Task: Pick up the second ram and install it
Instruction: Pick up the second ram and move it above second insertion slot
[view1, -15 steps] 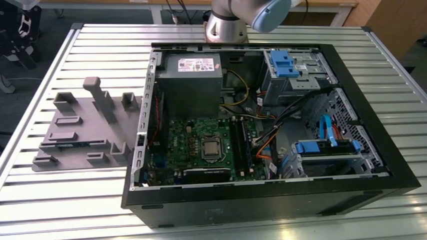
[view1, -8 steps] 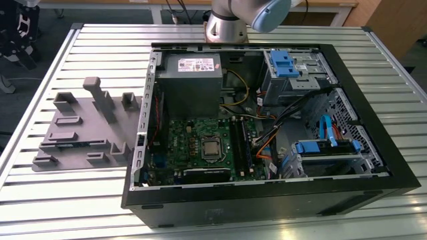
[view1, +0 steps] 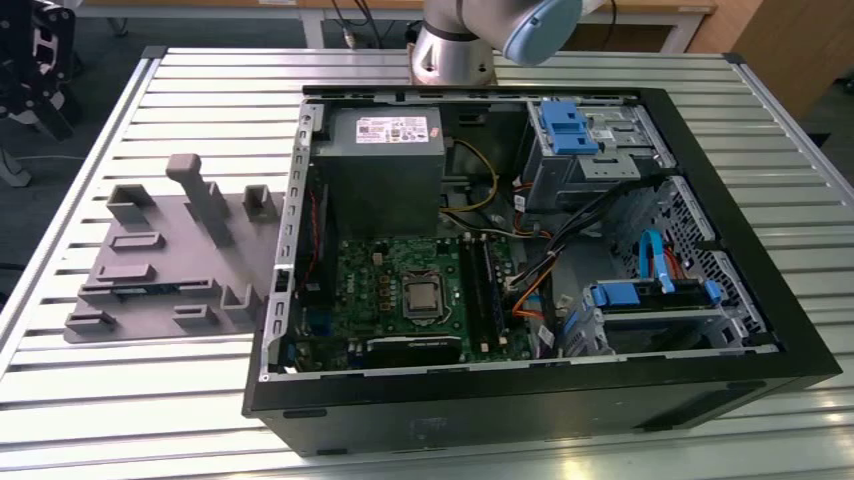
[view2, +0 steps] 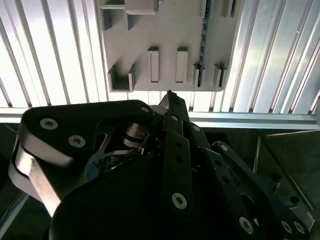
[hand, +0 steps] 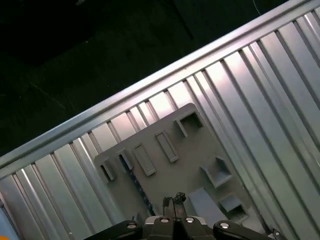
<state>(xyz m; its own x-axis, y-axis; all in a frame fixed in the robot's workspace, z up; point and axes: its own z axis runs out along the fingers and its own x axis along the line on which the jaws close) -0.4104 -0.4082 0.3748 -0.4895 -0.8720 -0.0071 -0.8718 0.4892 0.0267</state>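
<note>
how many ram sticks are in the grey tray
1: the ram stick stands on edge in the grey tray; the gripper hides part of it, so others may be hidden.

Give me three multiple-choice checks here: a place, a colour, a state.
1. Where is the grey tray? A on the table, at the exterior view's left of the computer case; B inside the case; C on the power supply.
2. What colour are the drive clips? A red; B blue; C yellow.
3. How is the ram stick? A flat on the table; B on edge in the tray; C plugged into the motherboard.
A: it rests on slats beside the case. B: both show blue. B: the second wrist view shows it standing in a slot.
</note>
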